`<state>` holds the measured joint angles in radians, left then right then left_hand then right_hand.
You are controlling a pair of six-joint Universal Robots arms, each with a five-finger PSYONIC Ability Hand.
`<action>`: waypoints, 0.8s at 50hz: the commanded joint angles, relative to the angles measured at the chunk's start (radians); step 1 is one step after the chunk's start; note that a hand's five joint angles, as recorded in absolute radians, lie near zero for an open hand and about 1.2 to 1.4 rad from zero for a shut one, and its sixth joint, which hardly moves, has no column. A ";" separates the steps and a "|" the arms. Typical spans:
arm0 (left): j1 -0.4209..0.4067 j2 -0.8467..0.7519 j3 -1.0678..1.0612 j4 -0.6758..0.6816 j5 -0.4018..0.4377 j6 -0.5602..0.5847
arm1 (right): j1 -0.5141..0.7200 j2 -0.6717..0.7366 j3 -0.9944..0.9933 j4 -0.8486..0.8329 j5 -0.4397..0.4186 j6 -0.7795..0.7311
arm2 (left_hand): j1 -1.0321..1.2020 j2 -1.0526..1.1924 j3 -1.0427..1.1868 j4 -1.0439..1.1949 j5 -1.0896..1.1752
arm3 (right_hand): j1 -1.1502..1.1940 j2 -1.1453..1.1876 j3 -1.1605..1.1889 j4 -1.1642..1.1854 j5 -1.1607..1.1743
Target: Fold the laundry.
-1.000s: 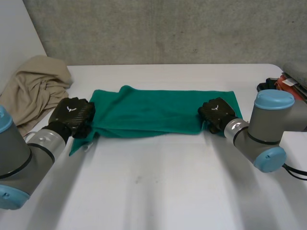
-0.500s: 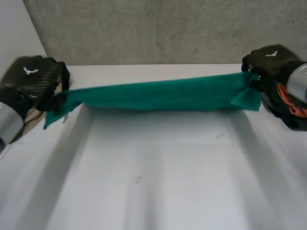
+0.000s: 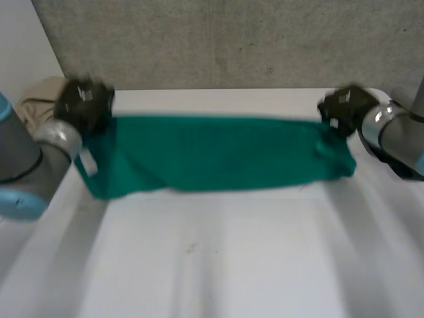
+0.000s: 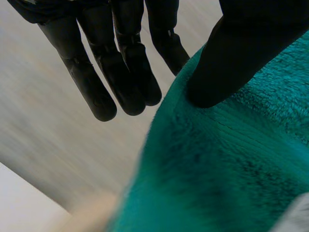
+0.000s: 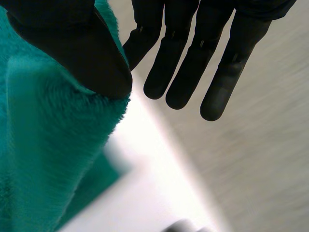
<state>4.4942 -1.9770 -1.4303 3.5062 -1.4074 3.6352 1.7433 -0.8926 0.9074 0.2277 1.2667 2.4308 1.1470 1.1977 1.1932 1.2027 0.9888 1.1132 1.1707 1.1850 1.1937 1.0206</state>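
Observation:
A green towel (image 3: 218, 156) is stretched across the far half of the white table (image 3: 218, 265), held by its two far corners. My left hand (image 3: 83, 103) has the left corner and my right hand (image 3: 344, 109) the right corner. In the left wrist view the thumb (image 4: 241, 53) pins the towel (image 4: 231, 159) while the fingers (image 4: 120, 67) stay straight beyond its edge. In the right wrist view the thumb (image 5: 72, 43) likewise clamps the towel (image 5: 48, 145), with the fingers (image 5: 193, 58) straight past the cloth. The towel's near edge hangs low and slack.
A beige garment (image 3: 36, 96) lies bunched at the table's far left, just behind my left hand. A grey wall (image 3: 232, 40) runs along the back edge of the table. The near half of the table is bare white surface.
Both hands lifted the towel off the table, pulled it taut between them, then carried it toward the far side. It now spreads out wider and lower than half a second ago.

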 commanded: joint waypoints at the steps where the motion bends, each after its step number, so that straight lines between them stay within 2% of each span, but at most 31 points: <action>1: -0.027 0.110 0.183 0.348 -0.096 -0.183 | 0.013 -0.112 -0.042 -0.622 0.002 0.156 | 0.249 0.199 0.203 0.194 0.233 | 0.283 0.226 0.211 0.203 0.201; 4: -0.026 0.153 0.197 0.356 -0.126 -0.237 | 0.002 -0.153 -0.007 -0.783 -0.026 0.265 | 0.249 0.199 0.203 0.194 0.233 | 0.283 0.226 0.211 0.203 0.201; 7: -0.018 0.196 0.189 0.291 -0.134 -0.270 | -0.025 -0.186 0.025 -0.783 -0.110 0.388 | 0.249 0.199 0.203 0.194 0.233 | 0.283 0.226 0.211 0.203 0.201; 9: -0.007 0.216 0.163 0.211 -0.124 -0.276 | -0.037 -0.198 0.047 -0.749 -0.163 0.410 | 0.249 0.199 0.203 0.194 0.233 | 0.283 0.226 0.211 0.203 0.201; 16: 0.034 0.251 -0.065 0.048 -0.088 -0.279 | -0.102 -0.215 0.165 -0.596 -0.283 0.349 | 0.249 0.199 0.203 0.194 0.233 | 0.283 0.226 0.211 0.203 0.201; 19: 0.040 0.251 -0.172 0.051 -0.065 -0.276 | -0.128 -0.209 0.218 -0.548 -0.332 0.301 | 0.249 0.199 0.203 0.194 0.233 | 0.283 0.226 0.211 0.203 0.201; 24: 0.036 0.227 -0.413 0.143 0.016 -0.247 | -0.163 -0.154 0.364 -0.466 -0.426 0.177 | 0.249 0.199 0.203 0.194 0.233 | 0.283 0.226 0.211 0.203 0.201; 31: 0.016 0.104 -0.541 0.269 0.062 -0.149 | -0.165 -0.028 0.494 -0.389 -0.437 -0.037 | 0.249 0.199 0.203 0.194 0.233 | 0.283 0.226 0.211 0.203 0.201; 36: 0.013 0.081 -0.545 0.243 0.042 -0.119 | -0.166 -0.005 0.498 -0.291 -0.417 -0.115 | 0.249 0.199 0.203 0.194 0.233 | 0.283 0.226 0.211 0.203 0.201; 37: 0.016 0.084 -0.545 0.238 0.039 -0.119 | -0.168 -0.006 0.495 -0.280 -0.411 -0.110 | 0.249 0.199 0.203 0.194 0.233 | 0.230 0.173 0.159 0.150 0.148; 38: 0.020 0.092 -0.542 0.231 0.035 -0.121 | -0.171 -0.014 0.492 -0.259 -0.399 -0.086 | 0.249 0.199 0.203 0.194 0.233 | 0.067 0.010 -0.005 -0.013 -0.015; 40: 0.025 0.101 -0.541 0.224 0.035 -0.121 | -0.177 -0.023 0.492 -0.246 -0.382 -0.043 | 0.249 0.199 0.203 0.194 0.233 | -0.116 -0.173 -0.187 -0.196 -0.198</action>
<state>4.5086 -1.8894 -1.9855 3.7621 -1.3543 3.5077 1.5753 -0.9026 1.4120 -0.0872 0.8418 2.3373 1.1470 1.1988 1.1937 1.2032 0.9971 1.0804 1.1031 1.1206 1.1266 0.9563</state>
